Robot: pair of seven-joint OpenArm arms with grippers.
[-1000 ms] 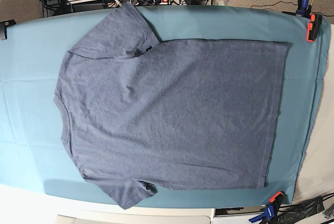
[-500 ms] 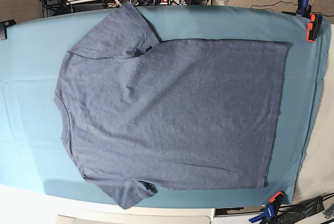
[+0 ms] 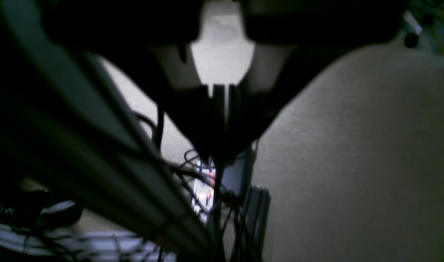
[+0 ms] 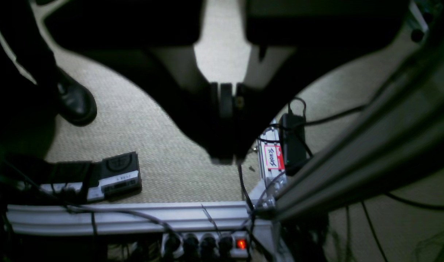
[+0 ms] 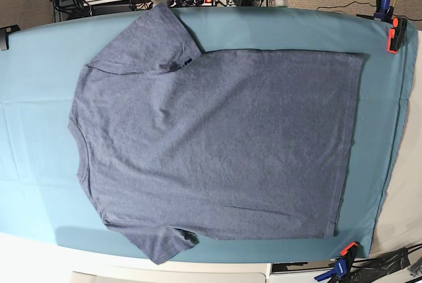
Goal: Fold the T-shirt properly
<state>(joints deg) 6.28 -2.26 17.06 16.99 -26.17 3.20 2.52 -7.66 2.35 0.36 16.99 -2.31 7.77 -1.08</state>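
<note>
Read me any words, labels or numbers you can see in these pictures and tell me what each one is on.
White label with red border on a box under the table: handwritten word, too blurred to read for certain.
Dark box on the floor: a round emblem and a small strip of print, both too small to read.
T-shirt: no lettering on the side facing up.

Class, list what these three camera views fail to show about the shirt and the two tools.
- Heathered blue-grey cotton T-shirt: base view shows a plain side only; any print is hidden underneath.
- Left tool: wrist view dark, blurred; shirt absent.
- Right tool: wrist view shows carpet and clutter, no shirt.
- Base view: both tools unidentifiable.
</note>
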